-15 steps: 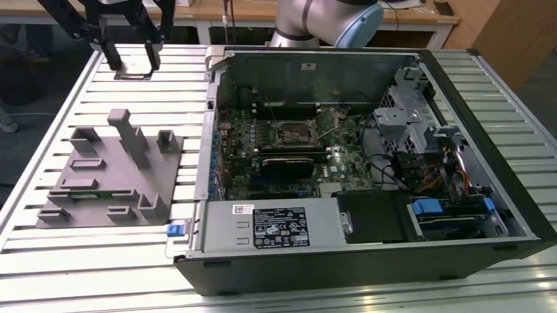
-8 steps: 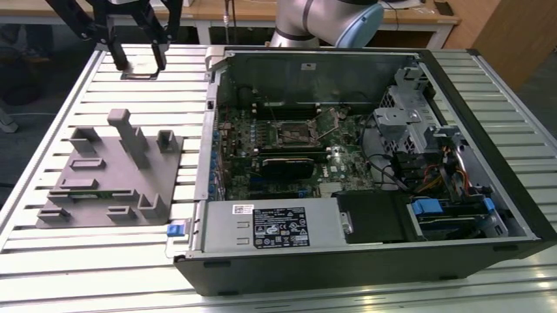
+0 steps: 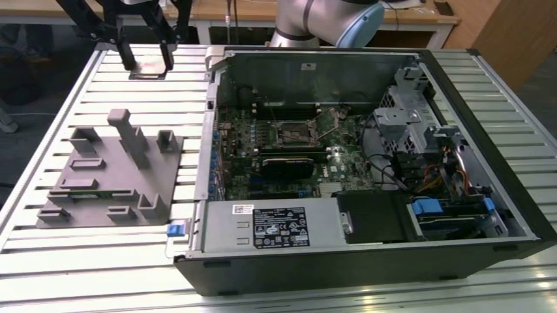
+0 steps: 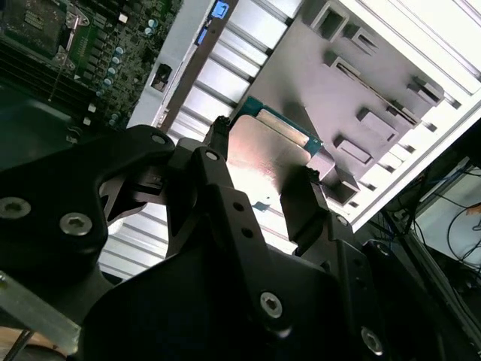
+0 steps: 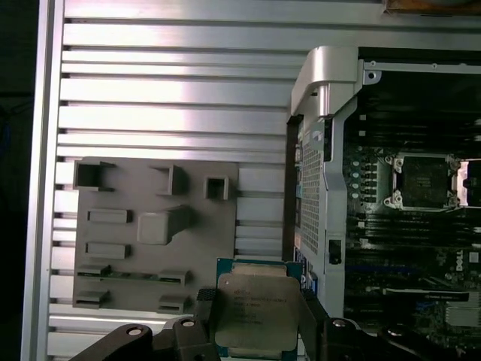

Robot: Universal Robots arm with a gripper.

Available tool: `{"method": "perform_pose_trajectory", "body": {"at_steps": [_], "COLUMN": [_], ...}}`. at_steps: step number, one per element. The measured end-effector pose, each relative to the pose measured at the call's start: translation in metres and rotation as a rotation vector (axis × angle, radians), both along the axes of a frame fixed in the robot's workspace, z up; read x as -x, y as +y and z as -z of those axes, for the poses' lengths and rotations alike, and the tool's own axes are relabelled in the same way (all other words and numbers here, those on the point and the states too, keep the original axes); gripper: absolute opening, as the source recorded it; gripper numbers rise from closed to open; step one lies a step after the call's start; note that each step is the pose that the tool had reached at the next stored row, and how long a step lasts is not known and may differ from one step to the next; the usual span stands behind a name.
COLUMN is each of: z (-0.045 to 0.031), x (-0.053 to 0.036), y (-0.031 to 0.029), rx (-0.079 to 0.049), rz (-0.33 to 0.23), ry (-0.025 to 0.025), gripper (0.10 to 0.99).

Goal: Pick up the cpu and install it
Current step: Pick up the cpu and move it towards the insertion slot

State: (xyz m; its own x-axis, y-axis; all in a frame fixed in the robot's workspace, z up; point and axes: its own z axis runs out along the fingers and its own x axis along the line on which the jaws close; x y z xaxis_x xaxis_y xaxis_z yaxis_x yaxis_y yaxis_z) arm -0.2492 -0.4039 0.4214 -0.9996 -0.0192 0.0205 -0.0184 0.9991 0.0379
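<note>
The computer case (image 3: 366, 261) lies open on its side, taking up most of the worktop (image 3: 104, 261) toward the exterior view's right edge. Inside it lies the green circuit board (image 3: 261, 169), with the socket (image 3: 291, 134) near the board's middle, a dark square in a metal frame, also seen in the first wrist view (image 5: 422, 180). A black card (image 3: 286, 168) sits just beside the socket. A labelled power box (image 3: 274, 225) lies along the case's near wall, and metal drive bays (image 3: 418, 124) with blue tabs and coloured cables fill the end toward the exterior view's right.

The gripper (image 3: 146, 65) hangs over the far corner of the worktop at the exterior view's left, outside the case. In both wrist views its black fingers (image 5: 204, 308) are closed on the cpu (image 5: 255, 320), gripping it by two opposite edges. The pale metal top faces the first wrist camera. The second wrist view shows the gripper (image 4: 263, 177) holding the cpu (image 4: 263, 150) with its green edge showing.

A grey plastic tray (image 3: 113, 176) with upright blocks lies on the worktop between the left edge and the case, apart from the gripper. The worktop is ribbed pale metal. Behind it are the arm's silver and blue joint (image 3: 335, 23) and wooden furniture (image 3: 496, 32).
</note>
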Motion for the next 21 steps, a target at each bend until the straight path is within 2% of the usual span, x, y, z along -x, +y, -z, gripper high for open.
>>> {"method": "perform_pose_trajectory", "body": {"at_steps": [21], "z": [0.0000], "x": [-0.0250], "y": [0.0002], "rx": [0.000], "rz": [0.000], "ry": [0.0000], "gripper": [0.529]}}
